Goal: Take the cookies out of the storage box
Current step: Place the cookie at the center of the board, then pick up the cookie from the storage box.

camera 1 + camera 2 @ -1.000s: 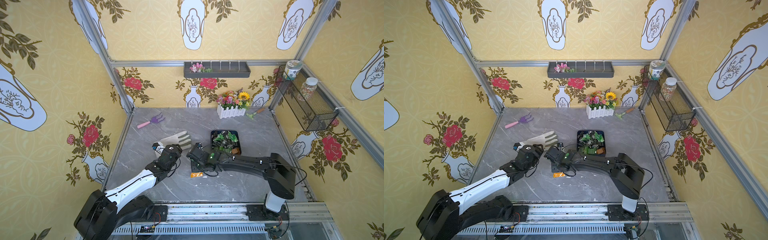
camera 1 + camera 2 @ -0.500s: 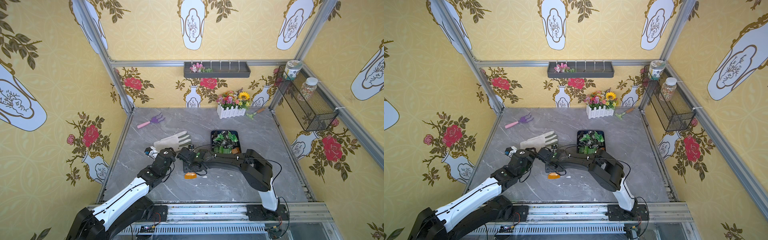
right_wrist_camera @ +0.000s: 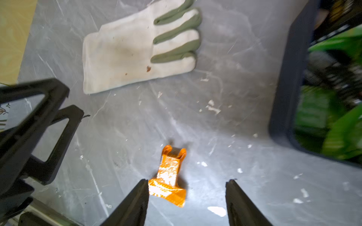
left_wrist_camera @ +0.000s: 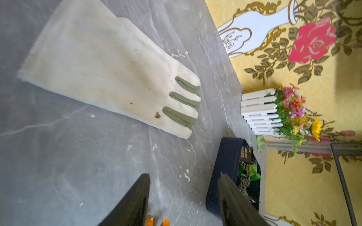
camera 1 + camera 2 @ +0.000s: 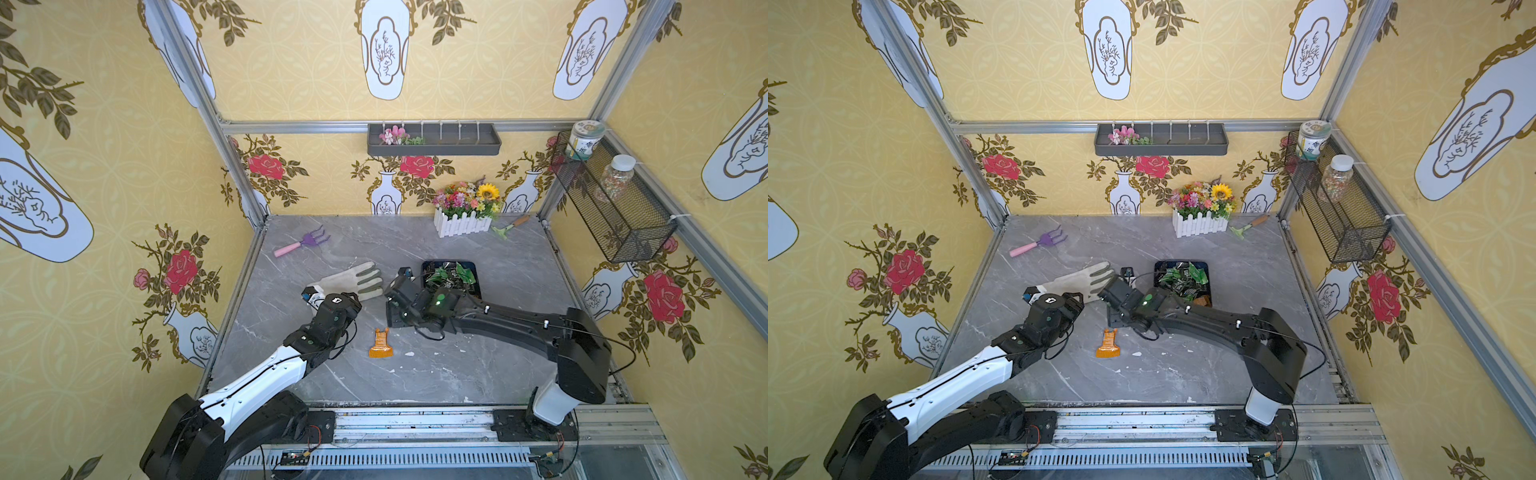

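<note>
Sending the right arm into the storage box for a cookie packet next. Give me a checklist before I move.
1. Right gripper open and empty: ok.
2. Orange plastic piece lying free on the table, outside the storage box: ok.
3. Packets in the box to pick: ok, green and dark ones show.
4. Left gripper open, empty, apart from the box: ok.
5. Glove off the line from right gripper to box: ok.
6. Which packet sits loose enough to grip: cannot tell.

Grey marble-patterned bench top (image 5: pixel 498 374): smooth, with a dull sheen, flecked white; the cream cloth glove with olive finger strips (image 4: pixel 109 74) is matt and stained; the dark blue plastic storage box (image 4: pixel 223 166) is matt; its green and black cookie wrappers (image 5: pixel 451 274) are glossy; the orange plastic piece (image 3: pixel 169 176) is ridged.
</note>
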### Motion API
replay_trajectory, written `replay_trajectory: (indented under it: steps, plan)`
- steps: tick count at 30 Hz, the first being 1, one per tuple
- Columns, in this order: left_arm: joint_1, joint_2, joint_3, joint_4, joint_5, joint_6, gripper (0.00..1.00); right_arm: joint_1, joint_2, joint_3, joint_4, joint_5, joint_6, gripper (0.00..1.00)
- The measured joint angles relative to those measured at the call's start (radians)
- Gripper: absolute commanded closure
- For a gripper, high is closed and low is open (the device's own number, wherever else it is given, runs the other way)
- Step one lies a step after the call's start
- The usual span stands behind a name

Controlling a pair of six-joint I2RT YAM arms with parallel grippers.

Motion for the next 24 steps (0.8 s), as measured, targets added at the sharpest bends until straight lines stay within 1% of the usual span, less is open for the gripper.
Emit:
replay_trajectory:
  steps: [4, 7, 11, 16, 18, 22, 24]
  plan:
    - [-0.007, 0.117, 0.066, 0.09, 0.104, 0.064, 0.42, -0.192, -0.052, -0.047, -0.019, -0.032, -0.114, 0.37]
    - [-0.023, 0.194, 0.113, 0.152, 0.179, 0.097, 0.43, -0.298, -0.058, -0.052, -0.029, -0.09, -0.174, 0.38]
    - [-0.042, 0.29, 0.155, 0.222, 0.261, 0.117, 0.43, -0.418, -0.05, -0.058, 0.002, -0.152, -0.191, 0.4]
    - [-0.059, 0.406, 0.199, 0.303, 0.351, 0.119, 0.43, -0.505, 0.05, -0.023, 0.078, -0.256, -0.184, 0.46]
    - [-0.068, 0.441, 0.21, 0.336, 0.383, 0.119, 0.43, -0.528, 0.093, -0.002, 0.103, -0.289, -0.179, 0.46]
    - [-0.079, 0.498, 0.225, 0.386, 0.43, 0.111, 0.43, -0.546, 0.171, 0.057, 0.132, -0.348, -0.179, 0.46]
    - [-0.08, 0.523, 0.233, 0.405, 0.444, 0.11, 0.46, -0.549, 0.203, 0.084, 0.154, -0.378, -0.184, 0.46]
